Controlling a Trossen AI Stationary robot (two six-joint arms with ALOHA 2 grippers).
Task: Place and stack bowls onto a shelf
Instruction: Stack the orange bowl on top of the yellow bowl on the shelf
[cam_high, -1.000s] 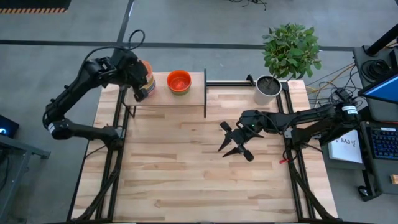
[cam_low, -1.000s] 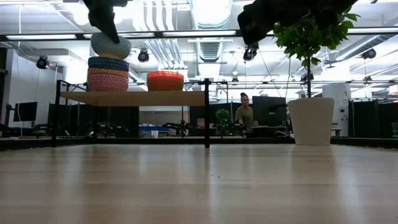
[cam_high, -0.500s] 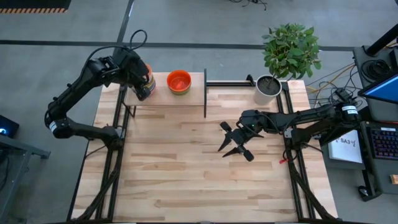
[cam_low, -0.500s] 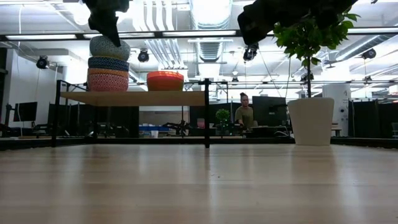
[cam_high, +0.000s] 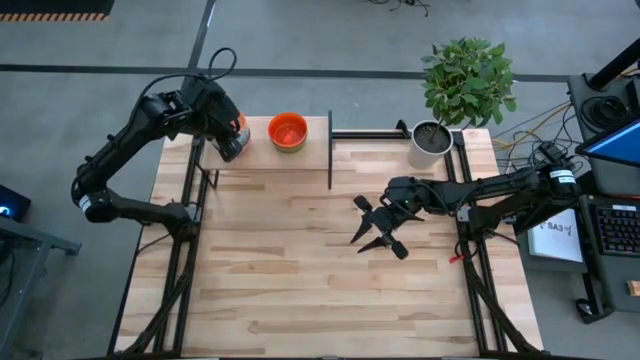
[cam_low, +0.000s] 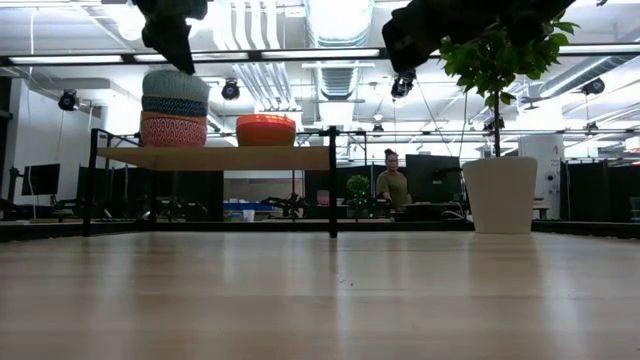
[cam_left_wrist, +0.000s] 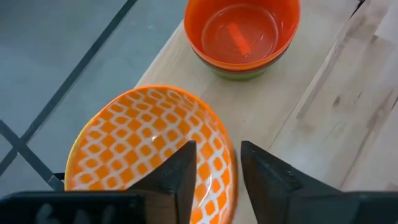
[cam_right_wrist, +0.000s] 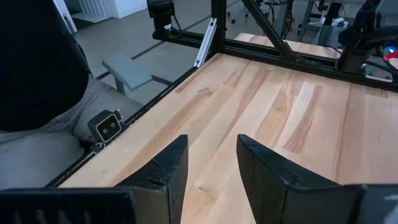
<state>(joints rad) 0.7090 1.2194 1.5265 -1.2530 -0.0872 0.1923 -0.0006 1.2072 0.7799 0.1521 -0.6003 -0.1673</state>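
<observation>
Left hand (cam_left_wrist: 214, 165) — fingers apart astride the rim of the orange-patterned bowl (cam_left_wrist: 149, 149), apparently topping the stack at the shelf's (cam_high: 310, 150) left end. Red-orange bowl (cam_high: 287, 130) beside it. Right hand (cam_high: 375, 230) — spread, above the desk (cam_high: 300, 270).

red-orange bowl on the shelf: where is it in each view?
High: red-orange bowl on the shelf, right of the left gripper.
Low: on the shelf board, right of the bowl stack.
Left wrist: at top, nested in a green bowl.
Right wrist: not in view.
Shared landmark: the shelf's black end post.
</observation>
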